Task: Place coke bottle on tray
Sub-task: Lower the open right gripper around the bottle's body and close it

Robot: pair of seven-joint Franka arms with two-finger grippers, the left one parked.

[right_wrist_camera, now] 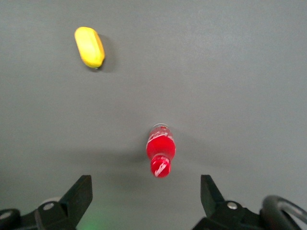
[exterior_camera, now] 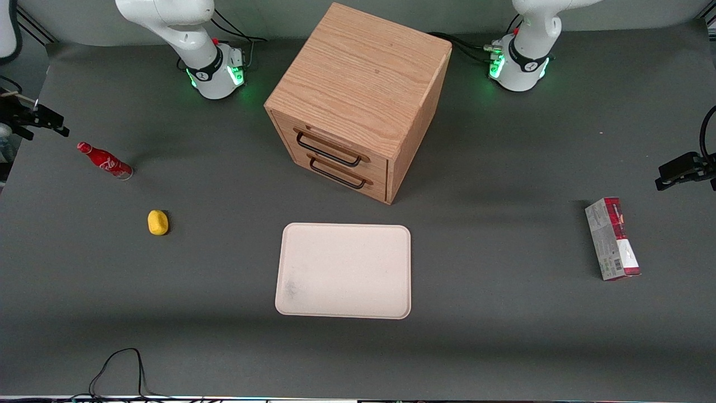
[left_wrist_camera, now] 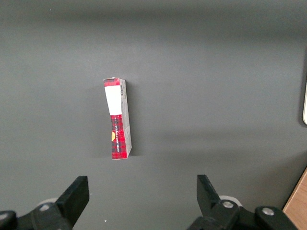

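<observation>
Two task items: the coke bottle and the tray sit well apart on the dark grey table (exterior_camera: 503, 347).
Tray: the tray (exterior_camera: 343, 271) is the large item nearest the front camera. It lies flat, pale cream, rounded at the corners, nothing on it, with a faint grey smudge near one corner.
Carton: a red-and-grey carton (exterior_camera: 612, 239) lies toward the parked arm's end of the table, on its own; the left wrist view shows it too (left_wrist_camera: 118, 118).
Lemon: a small yellow lemon-like piece (exterior_camera: 158, 222) rests toward the working arm's end, a little nearer the front camera than the bottle; seen also from the right wrist (right_wrist_camera: 89, 46).
Coke bottle: the coke bottle (exterior_camera: 105, 160) stands upright on its silvery base on the table, near the working arm's end and well apart from the tray. From the right wrist it shows cap-on, red with white script (right_wrist_camera: 160, 156).
Gripper: the gripper (right_wrist_camera: 146, 201) hangs high above the coke bottle, looking down on its cap. Its two black fingers (right_wrist_camera: 79, 194) are spread wide and hold nothing, clear of the bottle.
Drawer cabinet: a wooden cabinet (exterior_camera: 358, 95) with two black-handled drawers, both closed, stands farther from the front camera than the tray.
Arm bases: two white bases, one at (exterior_camera: 215, 70), glow green farthest from the front camera.
</observation>
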